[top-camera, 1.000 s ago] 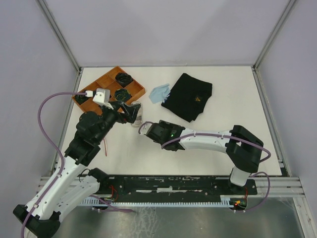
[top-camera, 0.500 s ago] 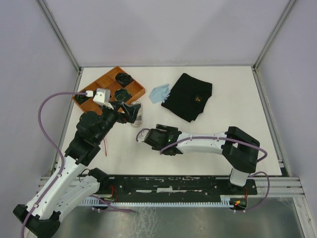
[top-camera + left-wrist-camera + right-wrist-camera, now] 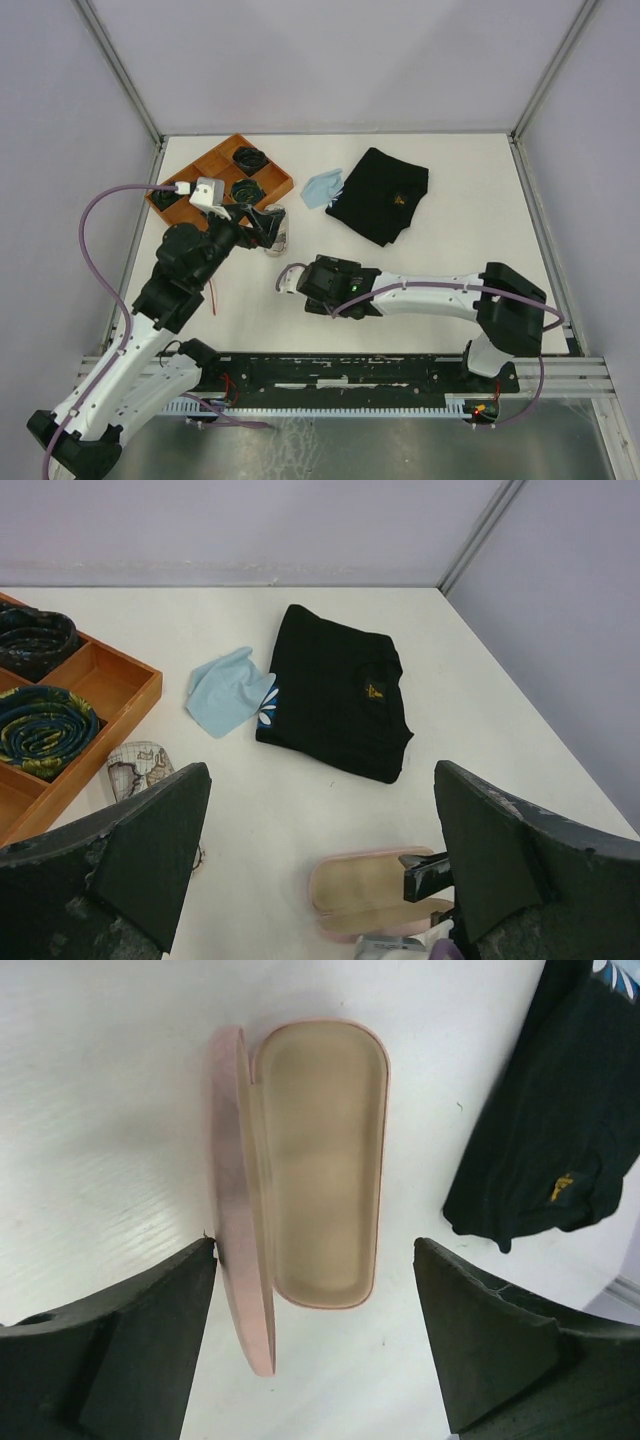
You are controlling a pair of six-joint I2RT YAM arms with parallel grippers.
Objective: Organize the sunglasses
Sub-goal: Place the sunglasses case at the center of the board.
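The right gripper (image 3: 315, 1255) hangs over the pink case (image 3: 325, 1160), fingers spread wide and clear of it, holding nothing. The case lies open on the table (image 3: 110, 1080), its lid (image 3: 232, 1210) hinged to one side and its tan lining bare. The left gripper (image 3: 320, 780) is likewise fully released and empty, poised above the table near the cream case (image 3: 138, 765), which lies just beside the tray (image 3: 105, 675). The tray holds rolled bands (image 3: 45, 725). Farther out lie a blue cloth (image 3: 225, 690) and, touching it, a folded black garment (image 3: 335, 695).

No sunglasses can be made out in any view; their location cannot be told.

Handling, as a judgement: sunglasses are light, with stiff frames. Lenses scratch and slip under the fingers, and thin arms bend easily. Grip across the bridge or the frame front, arms folded, with light closing force.
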